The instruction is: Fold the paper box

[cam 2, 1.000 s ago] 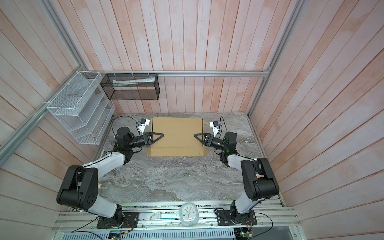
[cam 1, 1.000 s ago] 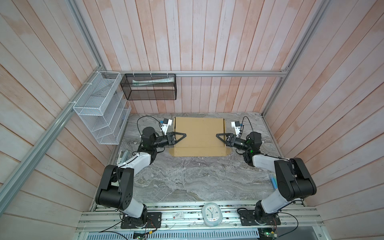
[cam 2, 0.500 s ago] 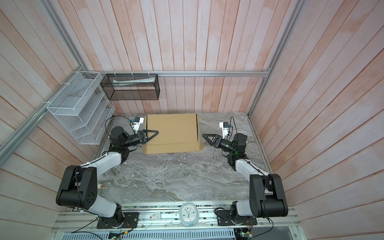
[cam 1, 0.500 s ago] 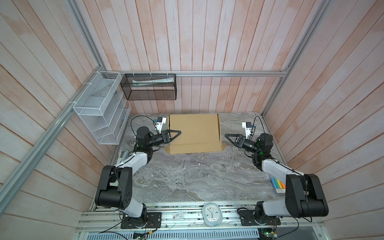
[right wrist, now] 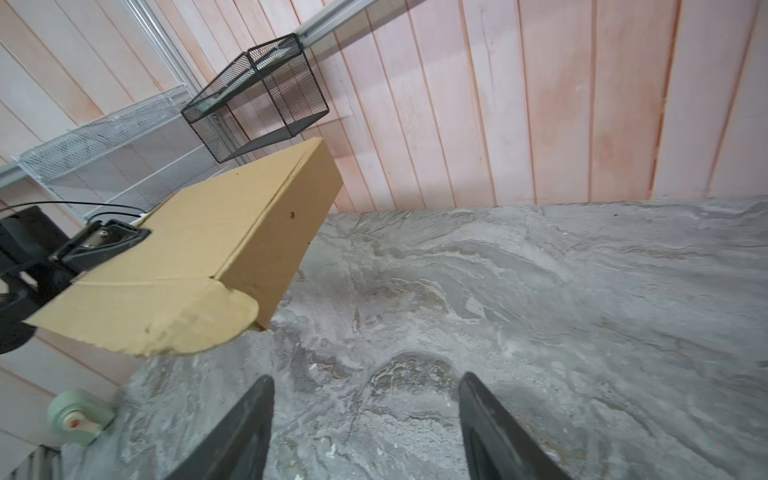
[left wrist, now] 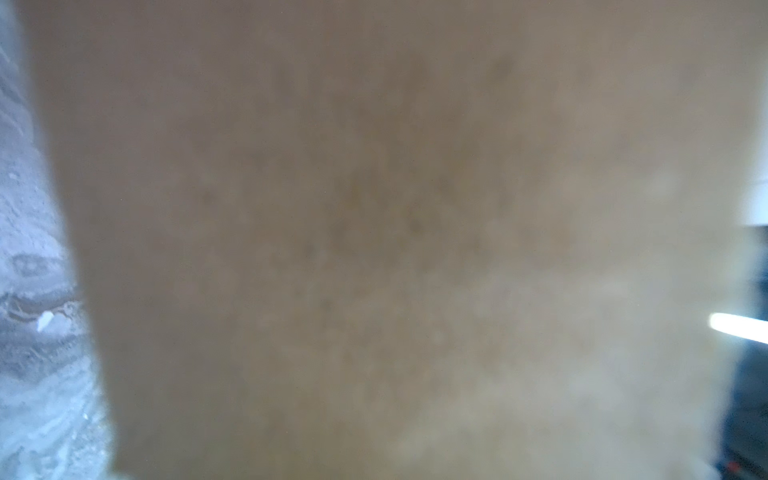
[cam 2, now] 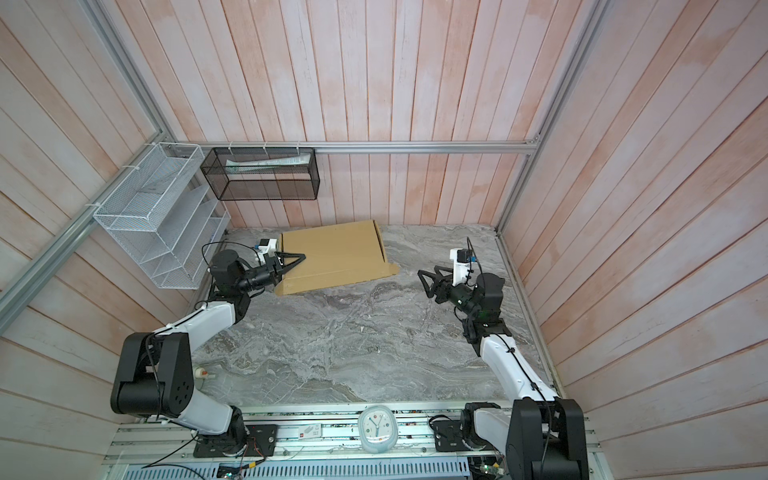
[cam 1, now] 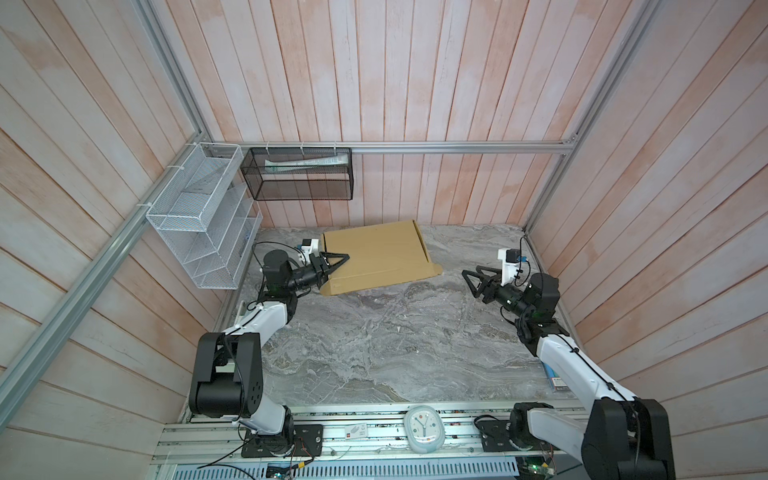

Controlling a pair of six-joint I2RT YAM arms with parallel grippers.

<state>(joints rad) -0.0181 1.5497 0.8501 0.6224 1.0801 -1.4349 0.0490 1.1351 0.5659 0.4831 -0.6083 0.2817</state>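
Both top views overlook the tabletop; left wrist view blurs against the paper box; right wrist view sees it beyond the right hand

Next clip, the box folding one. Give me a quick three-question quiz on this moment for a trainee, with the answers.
1. True or false: the right gripper is clamped on the paper box.
2. In both top views, which edge of the box does the left gripper grip? A) its left edge B) its right edge C) its far edge
3. Name what hangs on the back wall just above the box.
Key: 1 false; it stands open over the table, apart from the box. 2 A. 3 the black mesh basket.
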